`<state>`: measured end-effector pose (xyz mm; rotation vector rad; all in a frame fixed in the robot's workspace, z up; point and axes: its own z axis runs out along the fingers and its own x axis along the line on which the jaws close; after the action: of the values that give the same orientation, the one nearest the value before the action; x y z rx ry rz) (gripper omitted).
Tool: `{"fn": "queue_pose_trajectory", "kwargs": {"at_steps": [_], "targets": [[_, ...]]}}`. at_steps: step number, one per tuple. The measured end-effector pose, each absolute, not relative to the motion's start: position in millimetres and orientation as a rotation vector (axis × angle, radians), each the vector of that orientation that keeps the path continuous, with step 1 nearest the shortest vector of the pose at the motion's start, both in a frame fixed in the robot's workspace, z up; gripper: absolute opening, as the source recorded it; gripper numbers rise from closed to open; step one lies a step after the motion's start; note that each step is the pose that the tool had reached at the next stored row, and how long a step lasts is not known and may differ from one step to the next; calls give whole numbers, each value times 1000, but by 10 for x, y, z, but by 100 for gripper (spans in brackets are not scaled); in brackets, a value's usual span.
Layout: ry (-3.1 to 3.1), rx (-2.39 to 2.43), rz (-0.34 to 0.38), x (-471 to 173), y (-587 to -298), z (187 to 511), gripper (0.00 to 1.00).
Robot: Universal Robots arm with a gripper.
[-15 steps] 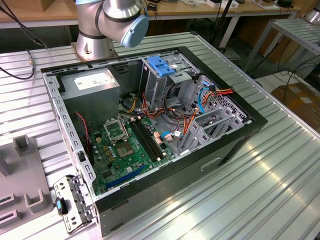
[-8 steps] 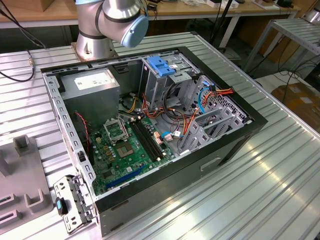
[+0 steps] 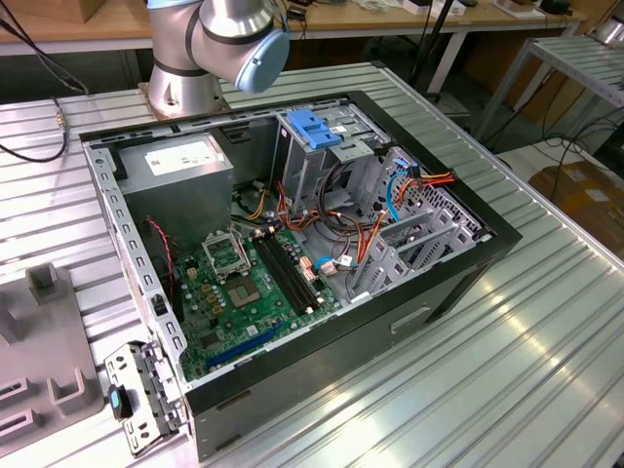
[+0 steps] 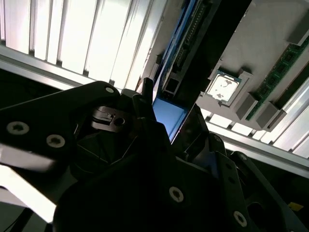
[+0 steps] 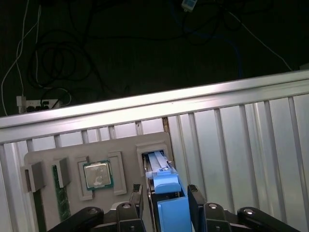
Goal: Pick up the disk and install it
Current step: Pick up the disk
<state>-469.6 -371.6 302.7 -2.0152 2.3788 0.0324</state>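
The gripper point(image 5: 165, 197) straddles the blue end of the disk point(image 5: 169, 186), which stands slotted in the grey parts holder point(image 5: 128, 150) beside a processor point(image 5: 98, 175), so lifting it and installing it in the open computer case point(image 3: 292, 359), central in the exterior view, apparently remain.

Exterior high; wrist views near disk point(image 5: 169, 198) point(image 4: 169, 116)

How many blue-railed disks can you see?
1: the disk sits in a slot of the grey tray, beside the processor chip. Others may hide inside the computer case.
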Motion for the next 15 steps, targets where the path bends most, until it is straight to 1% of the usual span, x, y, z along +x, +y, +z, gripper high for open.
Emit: {"fn": "queue_pose_trajectory", "kwargs": {"at_steps": [15], "targets": [[2349, -2056, 22, -4696, -3698, 2992, 50]]}}
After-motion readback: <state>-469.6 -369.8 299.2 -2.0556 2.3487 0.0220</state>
